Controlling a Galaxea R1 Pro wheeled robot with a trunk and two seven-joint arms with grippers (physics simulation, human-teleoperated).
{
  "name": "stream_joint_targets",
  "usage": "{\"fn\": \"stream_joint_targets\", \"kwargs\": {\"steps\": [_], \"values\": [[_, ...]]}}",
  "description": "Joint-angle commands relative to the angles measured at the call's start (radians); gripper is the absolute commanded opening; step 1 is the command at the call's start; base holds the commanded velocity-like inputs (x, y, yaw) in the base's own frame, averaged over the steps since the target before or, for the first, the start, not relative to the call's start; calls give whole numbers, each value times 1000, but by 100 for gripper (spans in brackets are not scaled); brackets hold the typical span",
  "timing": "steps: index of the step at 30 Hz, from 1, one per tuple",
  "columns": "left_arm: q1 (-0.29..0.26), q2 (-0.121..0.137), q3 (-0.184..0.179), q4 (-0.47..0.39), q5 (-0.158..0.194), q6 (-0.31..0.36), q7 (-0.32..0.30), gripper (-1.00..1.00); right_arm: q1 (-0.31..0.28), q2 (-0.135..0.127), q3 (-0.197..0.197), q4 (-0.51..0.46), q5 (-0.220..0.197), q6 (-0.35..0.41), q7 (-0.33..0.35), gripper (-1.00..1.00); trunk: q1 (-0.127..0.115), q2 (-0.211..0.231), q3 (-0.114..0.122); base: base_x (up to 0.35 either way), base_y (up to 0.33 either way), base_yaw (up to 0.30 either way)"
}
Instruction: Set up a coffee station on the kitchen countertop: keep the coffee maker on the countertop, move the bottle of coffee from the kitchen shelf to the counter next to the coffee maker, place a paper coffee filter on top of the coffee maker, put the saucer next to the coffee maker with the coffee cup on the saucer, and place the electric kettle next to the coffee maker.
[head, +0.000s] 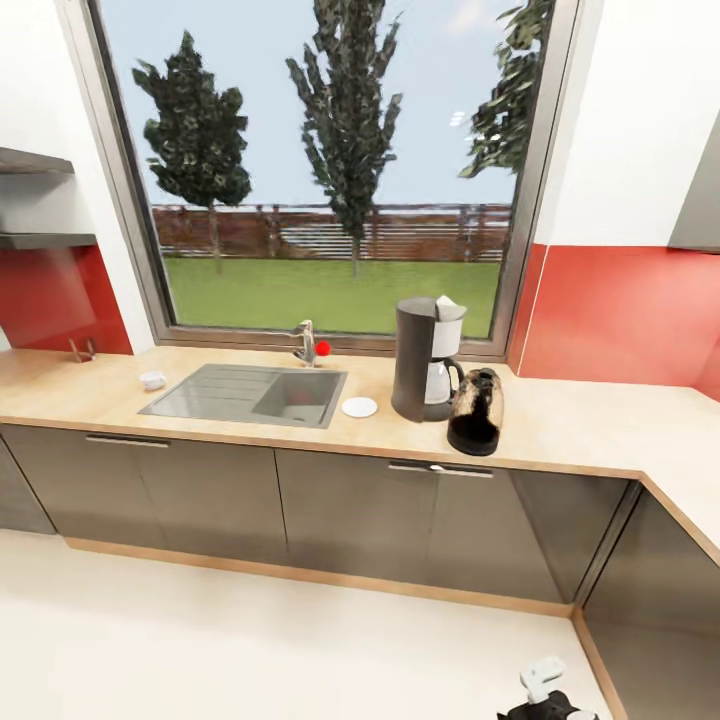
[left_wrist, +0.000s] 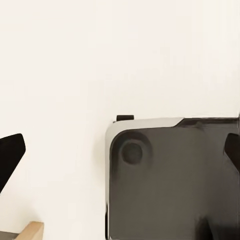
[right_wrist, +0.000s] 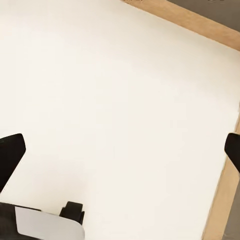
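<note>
Your fingertips (left_wrist: 11, 155) are plain matte black wedges, and the base (left_wrist: 170, 180) under your left gripper is a dark grey slab with rounded white trim.

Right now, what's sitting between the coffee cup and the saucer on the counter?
In the head view, the sink lies between the coffee cup and saucer.

— What sort of place is this?

— A home kitchen. A long light-wood bench (head: 560, 425) runs under a big window (head: 330, 170), with grey cabinet fronts (head: 350, 510) below and an inset grey sink (head: 245, 393) with a tap (head: 303, 343).

— Anything else that says kitchen?

— A coffee maker (head: 425, 360) and a glass kettle (head: 476, 411) stand on the bench, a white saucer (head: 359, 407) beside the sink. Red splashback (head: 620, 315) panels line the wall, and two grey shelves (head: 40, 240) hang at the left.

— And a home?

— The window looks out on lawn, trees and a fence.
</note>
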Motion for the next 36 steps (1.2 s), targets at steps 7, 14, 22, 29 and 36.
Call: {"fn": "stream_joint_targets", "kwargs": {"steps": [7,14,22,29,36], "values": [[-1,-2,3,-41,3,2,2,100,1,3,0,1,0,-3,1,100,1,-2,-2,273,0,14],[0,-3,2,-45,3,5,14,100,2,9,-2,1,-3,-4,-1,100,1,-2,-4,316,-116,226],[-2,-5,-1,-51,3,0,15,100,8,13,-2,1,-4,-4,-1,100,1,-2,-9,303,-192,272],[-3,-6,-1,-52,3,-3,16,100,11,14,-2,1,-3,-3,-3,100,1,-2,-13,295,-204,275],[-3,-8,1,-53,3,-5,17,100,23,16,-2,1,-3,0,-4,100,1,-2,-17,260,-232,275]]}}
